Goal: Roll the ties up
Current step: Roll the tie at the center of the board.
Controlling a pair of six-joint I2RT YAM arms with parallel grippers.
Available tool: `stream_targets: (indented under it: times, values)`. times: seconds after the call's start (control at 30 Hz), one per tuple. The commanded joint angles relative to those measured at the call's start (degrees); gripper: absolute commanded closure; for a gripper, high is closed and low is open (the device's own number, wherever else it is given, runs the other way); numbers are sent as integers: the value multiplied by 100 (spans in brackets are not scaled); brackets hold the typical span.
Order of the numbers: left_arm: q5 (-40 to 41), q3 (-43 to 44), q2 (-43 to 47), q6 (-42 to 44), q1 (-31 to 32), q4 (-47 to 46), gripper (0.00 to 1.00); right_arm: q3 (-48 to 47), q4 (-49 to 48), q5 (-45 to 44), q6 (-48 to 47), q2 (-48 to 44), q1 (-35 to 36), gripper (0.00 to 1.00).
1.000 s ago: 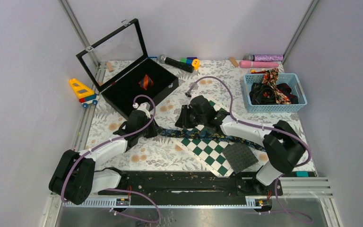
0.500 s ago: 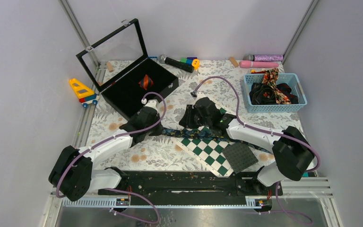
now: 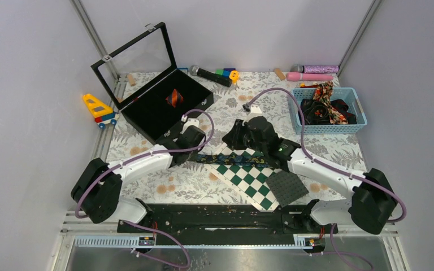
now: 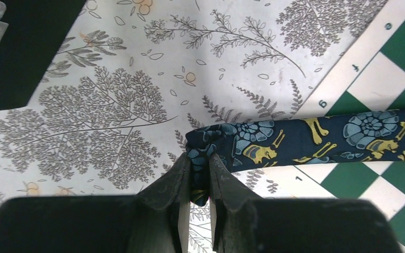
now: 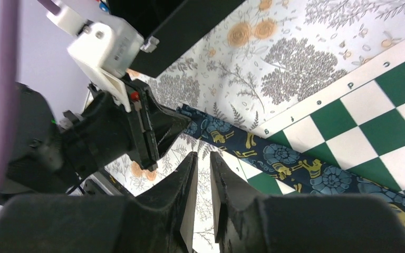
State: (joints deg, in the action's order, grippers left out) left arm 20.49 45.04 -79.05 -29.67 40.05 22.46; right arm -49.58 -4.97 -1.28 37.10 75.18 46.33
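Lying crosswise, tie, left hand pinching end

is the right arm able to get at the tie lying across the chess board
Probably yes: the right fingers hover beside the tie, nothing between; the left fingers only pinch its far end.

Tie navy, blue-yellow snail print — board green-white chequered — table cover white, grey fern print.

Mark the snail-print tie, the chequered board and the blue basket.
snail-print tie (image 4: 316, 138), left wrist view, its flat stretch.
chequered board (image 3: 248, 183), top external view, bare squares near centre.
blue basket (image 3: 330, 129), top external view, front wall.
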Motion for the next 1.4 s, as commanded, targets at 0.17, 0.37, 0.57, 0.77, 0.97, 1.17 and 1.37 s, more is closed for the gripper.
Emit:
stream_targets:
  times: [0.17, 0.37, 0.57, 0.77, 0.97, 1.17, 1.37]
  values:
    - [1386, 870, -455, 108, 374, 1100, 100, 128, 128, -495, -186, -539, -136, 77]
    - [1801, 1172, -732, 134, 560, 1525, 100, 180, 119, -541, -160, -742, -162, 77]
    - [2359, 1407, -1076, 83, 716, 1981, 100, 216, 264, -857, -225, -1077, -174, 75]
    - [2541, 1595, -1376, 43, 855, 2169, 100, -97, 1243, -1648, -386, -1529, -178, 73]
    - [2875, 1818, -1828, -7, 1006, 2411, 100, -116, 1558, -2076, -744, -2062, -192, 72]
    - [3117, 1945, -2136, -79, 1131, 2607, 100, -224, 1829, -2230, -916, -2321, -197, 71]
    - [3112, 1992, -2315, -93, 1235, 2618, 100, -202, 1833, -2251, -942, -2419, -194, 71]
